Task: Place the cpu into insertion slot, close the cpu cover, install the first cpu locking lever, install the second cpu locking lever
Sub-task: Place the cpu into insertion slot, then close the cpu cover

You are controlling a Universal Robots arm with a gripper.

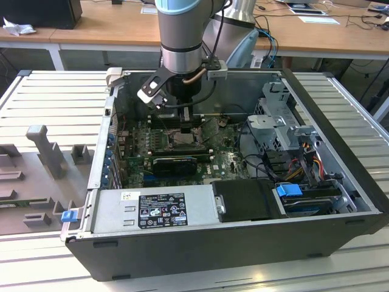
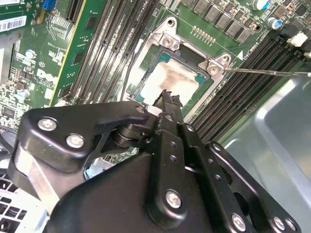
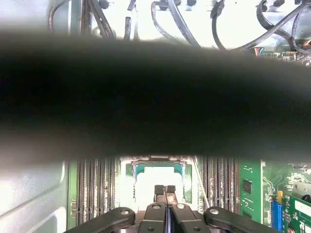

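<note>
**Shut claw poised straight over the seated chip**

The black two-fingered gripper (image 2: 168, 97) is hovering with its fingertips pressed together, gripping nothing. Directly beneath them, the flat square silver-grey cpu (image 2: 171, 77) is lying inside the silver-rimmed dark insertion slot (image 2: 146, 56). A thin steel lever rod (image 2: 272, 73) is stretching away from the slot's corner.

I have the cpu (image 2: 172, 80) lying in the insertion slot (image 2: 148, 53), with RAM slots (image 2: 104, 43) running along both of its sides. The gripper (image 2: 168, 98) hangs just above the cpu, inside the computer case (image 1: 243, 255), which rests on the table (image 1: 55, 91).
</note>
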